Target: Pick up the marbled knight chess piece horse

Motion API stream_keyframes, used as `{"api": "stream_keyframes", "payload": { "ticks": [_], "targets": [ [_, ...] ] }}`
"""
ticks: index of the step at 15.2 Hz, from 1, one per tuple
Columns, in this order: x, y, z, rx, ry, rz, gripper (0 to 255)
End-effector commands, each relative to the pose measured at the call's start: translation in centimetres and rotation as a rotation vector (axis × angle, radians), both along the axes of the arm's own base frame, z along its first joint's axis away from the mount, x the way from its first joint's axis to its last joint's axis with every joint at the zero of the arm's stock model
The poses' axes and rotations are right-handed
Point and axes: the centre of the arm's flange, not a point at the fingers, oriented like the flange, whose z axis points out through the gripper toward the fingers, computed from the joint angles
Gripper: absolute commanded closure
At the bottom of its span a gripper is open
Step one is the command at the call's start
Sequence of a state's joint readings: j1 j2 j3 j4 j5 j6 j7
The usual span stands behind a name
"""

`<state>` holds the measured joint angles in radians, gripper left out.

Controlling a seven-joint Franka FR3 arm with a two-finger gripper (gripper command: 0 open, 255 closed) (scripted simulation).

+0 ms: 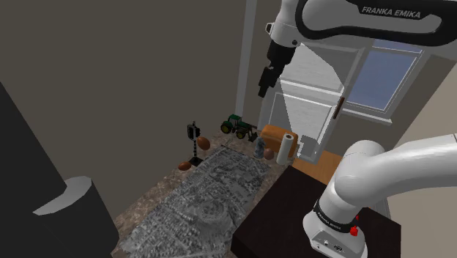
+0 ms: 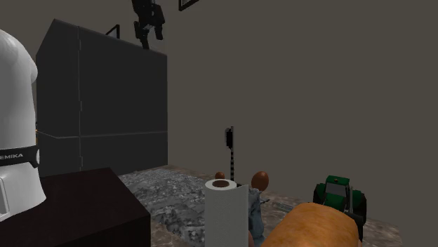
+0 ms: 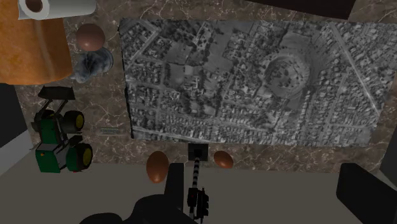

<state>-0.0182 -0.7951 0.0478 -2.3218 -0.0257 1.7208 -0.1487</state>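
— Where is the grey-blue marbled knight chess piece (image 3: pixel 93 63)?

— It stands on the brown marbled counter (image 3: pixel 108 156), just off a corner of the grey mat printed with an aerial city photograph (image 3: pixel 254 83). In the shoulder view that is the mat's 1 o'clock corner.

— What sits closest to it?

— Going by the shoulder view's clock around the knight, a brown egg (image 3: pixel 89 37) lies just beside it at 4 o'clock. I cannot tell whether the two touch. A white paper towel roll (image 1: pixel 287 146) stands near at 3 o'clock. An orange-brown loaf of bread (image 1: pixel 273 134) lies at 1 o'clock, just beside that roll.

— And farther out?

— A green toy tractor with yellow wheel hubs (image 1: pixel 236 126) is parked at 10 o'clock. At 9 o'clock, across the end of the mat, a black signal post on a striped pole (image 1: pixel 194 143) stands at the mat's edge. Two more brown eggs flank its base, one (image 1: pixel 204 143) close by the pole and the other (image 1: pixel 184 166) at the post's 7 o'clock.

— What about the all-black gripper (image 1: pixel 264 86)?

— It hangs high at the knight's 12 o'clock, well apart from it. In the wrist view its two fingers (image 3: pixel 361 191) stand wide apart with nothing clasped between them.
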Motion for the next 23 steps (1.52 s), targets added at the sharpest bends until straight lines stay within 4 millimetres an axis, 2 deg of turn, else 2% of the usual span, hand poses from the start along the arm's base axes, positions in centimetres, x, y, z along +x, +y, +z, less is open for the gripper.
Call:
{"api": "stream_keyframes", "payload": {
  "ticks": [1, 23],
  "targets": [
    [0.0, 0.0, 0.0, 0.000, 0.000, 0.000, 0],
    [5.4, -18.1, -22.5, 0.034, 0.001, 0.013, 0]
  ]
}}
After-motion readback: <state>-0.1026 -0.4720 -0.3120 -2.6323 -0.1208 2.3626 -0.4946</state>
